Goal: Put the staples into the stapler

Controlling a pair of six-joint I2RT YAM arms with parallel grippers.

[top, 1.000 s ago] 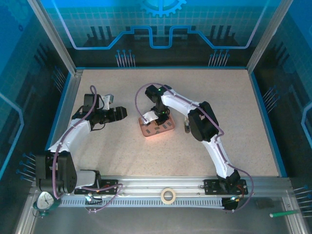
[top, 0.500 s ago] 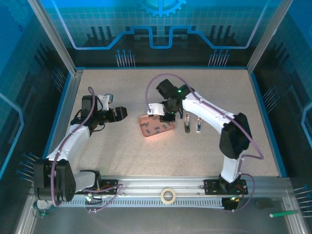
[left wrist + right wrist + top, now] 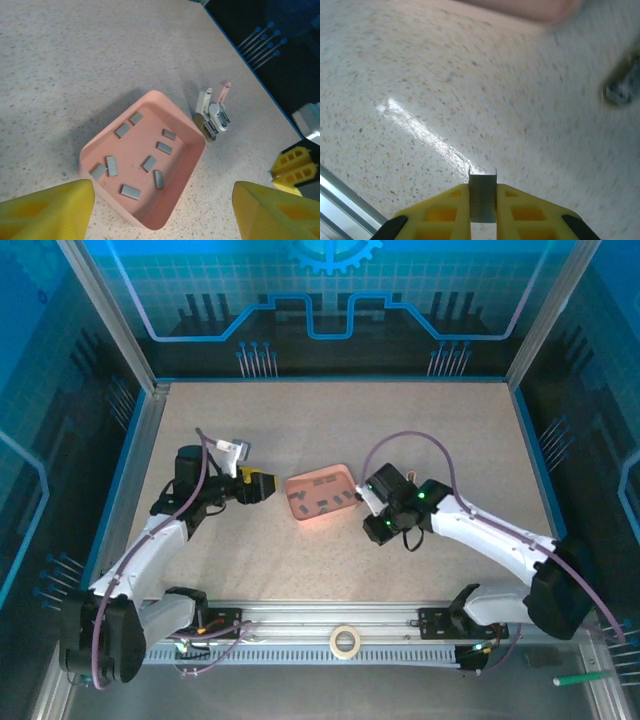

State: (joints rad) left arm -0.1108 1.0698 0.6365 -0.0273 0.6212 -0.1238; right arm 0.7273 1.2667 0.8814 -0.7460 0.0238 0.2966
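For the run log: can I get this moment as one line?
left gripper: open, beside tray | right gripper: shut on staple strip | staplers: beside tray

Bright, even light; glare streaks the table (image 3: 420, 75) under the right wrist camera, whose far edge blurs.

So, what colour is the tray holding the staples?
Salmon pink; the tray shows best in the left wrist view.
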